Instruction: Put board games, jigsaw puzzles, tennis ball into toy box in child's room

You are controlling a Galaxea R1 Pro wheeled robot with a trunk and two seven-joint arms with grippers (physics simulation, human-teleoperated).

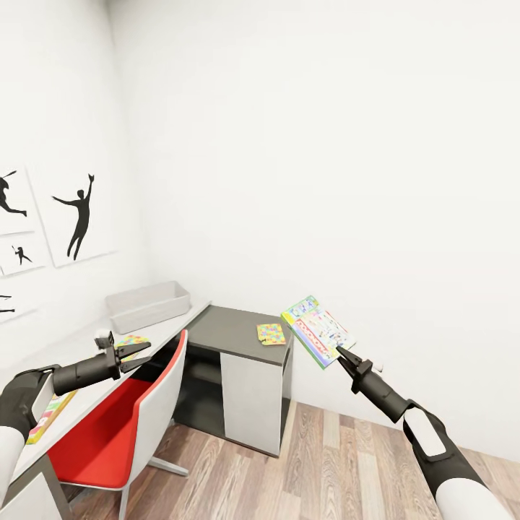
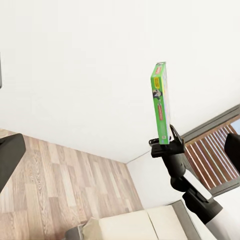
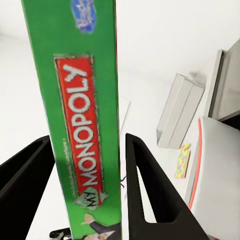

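Observation:
My right gripper [image 1: 341,354] is shut on a green-edged Monopoly board game [image 1: 318,331], held tilted in the air just right of the dark cabinet. Its green edge [image 3: 85,125] stands between the two fingers. My left gripper [image 1: 139,354] hangs open and empty over the table [image 1: 180,321]. A jigsaw puzzle [image 1: 130,341] lies right behind it. The other jigsaw puzzle [image 1: 271,334] lies on the cabinet top. The pale grey toy box [image 1: 148,303] sits at the table's far end against the wall. Another board game [image 1: 47,415] lies on the near table end. The tennis ball is out of view.
A red and white chair [image 1: 115,426] is tucked under the table, between my left arm and the cabinet [image 1: 249,393]. Wood floor [image 1: 339,469] lies open under my right arm. Black silhouette pictures [image 1: 79,217] hang on the left wall. The beige bed [image 2: 130,225] lies behind.

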